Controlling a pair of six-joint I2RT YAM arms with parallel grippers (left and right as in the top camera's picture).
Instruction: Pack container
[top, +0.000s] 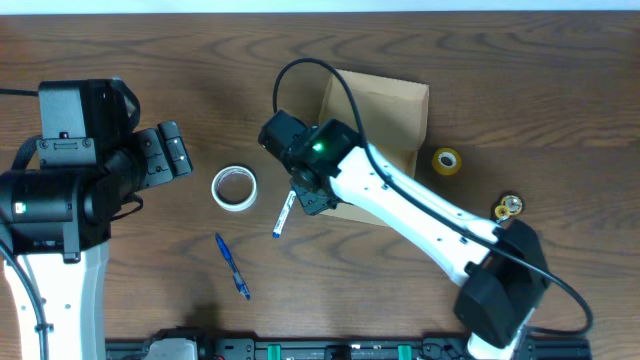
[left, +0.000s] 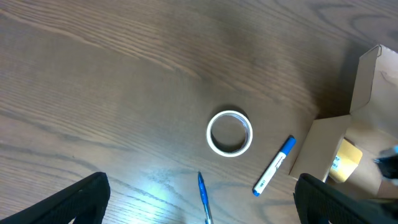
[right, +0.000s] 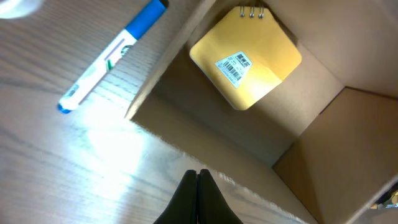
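Container (top: 385, 110) open, centre-right on surface (top: 520, 80); yellow spiral notepad (right: 245, 59) inside.
Right hand (right: 199, 180) clenched, empty, above near wall.
Risk: clenched hand snags wall, shoves container.
Marker (top: 284, 213) just beside box; white tape ring (top: 234, 188), blue pen (top: 232, 266) further left.
Left hand (top: 178, 150) released, well apart.

container (top: 385, 105) | tan cardboard box | flap lid open | upright | ctr of overhead view

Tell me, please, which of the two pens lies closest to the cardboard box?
The white marker with the blue cap, just beside the container; the slim all-blue pen lies farther off, well clear of it.
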